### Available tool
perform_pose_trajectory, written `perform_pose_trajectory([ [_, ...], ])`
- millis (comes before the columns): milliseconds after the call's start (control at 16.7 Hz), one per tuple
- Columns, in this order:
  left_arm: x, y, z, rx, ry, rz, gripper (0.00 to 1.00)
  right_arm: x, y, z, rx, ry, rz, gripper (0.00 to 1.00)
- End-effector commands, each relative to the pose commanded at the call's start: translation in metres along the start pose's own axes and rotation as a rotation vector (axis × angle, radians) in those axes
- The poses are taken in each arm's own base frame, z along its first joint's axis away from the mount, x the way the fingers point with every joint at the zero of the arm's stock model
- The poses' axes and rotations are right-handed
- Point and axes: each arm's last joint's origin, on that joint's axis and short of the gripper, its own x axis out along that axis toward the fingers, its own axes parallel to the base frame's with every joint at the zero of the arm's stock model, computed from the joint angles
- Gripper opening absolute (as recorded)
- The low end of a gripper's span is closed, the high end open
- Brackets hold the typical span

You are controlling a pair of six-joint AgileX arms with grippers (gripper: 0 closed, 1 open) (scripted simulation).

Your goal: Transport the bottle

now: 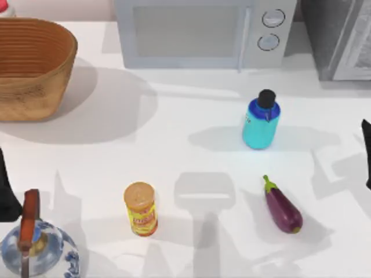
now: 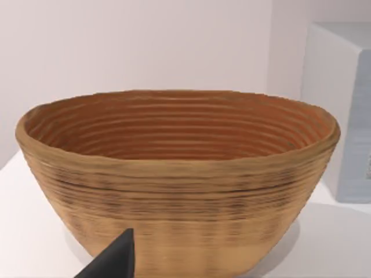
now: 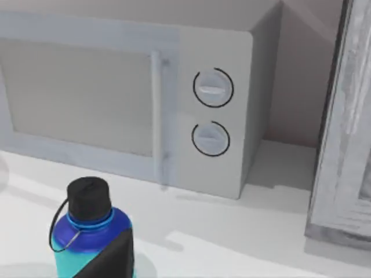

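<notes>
- The teapot (image 1: 36, 252) is standing nearest, at the front left, far from the microwave (image 1: 203, 32).
- The yellow can (image 1: 141, 209) and the eggplant (image 1: 283, 207) are standing in front of the microwave, well apart.
- The bottle (image 1: 261, 120) is standing upright just before the microwave's knobs.
- The right gripper (image 1: 366, 153) is waiting right of the bottle; its claw I cannot tell.
- The left gripper (image 1: 6, 188) is facing the basket (image 1: 35, 69), left of the microwave; its claw I cannot tell.
- The basket is holding nothing.

White surface (image 1: 191, 145) carrying bottle (image 1: 261, 123), eggplant (image 1: 283, 206), yellow can (image 1: 141, 209), woven basket (image 1: 32, 66), microwave (image 1: 203, 32), teapot (image 1: 36, 249).
</notes>
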Motion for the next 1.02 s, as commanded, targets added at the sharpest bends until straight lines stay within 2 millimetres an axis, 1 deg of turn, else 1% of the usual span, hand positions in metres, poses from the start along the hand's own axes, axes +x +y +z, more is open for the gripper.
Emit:
perform_pose_trajectory([
  [180, 0.000, 0.000, 0.000, 0.000, 0.000, 0.000, 1.00, 0.034, -0.004, -0.012, 0.007, 0.028, 0.100, 1.00],
  [360, 0.000, 0.000, 0.000, 0.000, 0.000, 0.000, 1.00, 0.065, -0.006, -0.037, 0.015, 0.050, 0.197, 1.00],
  [480, 0.000, 0.000, 0.000, 0.000, 0.000, 0.000, 1.00, 0.080, -0.005, -0.055, 0.014, 0.053, 0.258, 1.00],
  [720, 0.000, 0.000, 0.000, 0.000, 0.000, 0.000, 1.00, 0.098, -0.002, -0.089, 0.000, 0.037, 0.365, 1.00],
  [900, 0.000, 0.000, 0.000, 0.000, 0.000, 0.000, 1.00, 0.103, 0.001, -0.110, -0.014, 0.027, 0.418, 1.00],
  [1020, 0.000, 0.000, 0.000, 0.000, 0.000, 0.000, 1.00, 0.104, 0.002, -0.118, -0.020, 0.024, 0.436, 1.00],
])
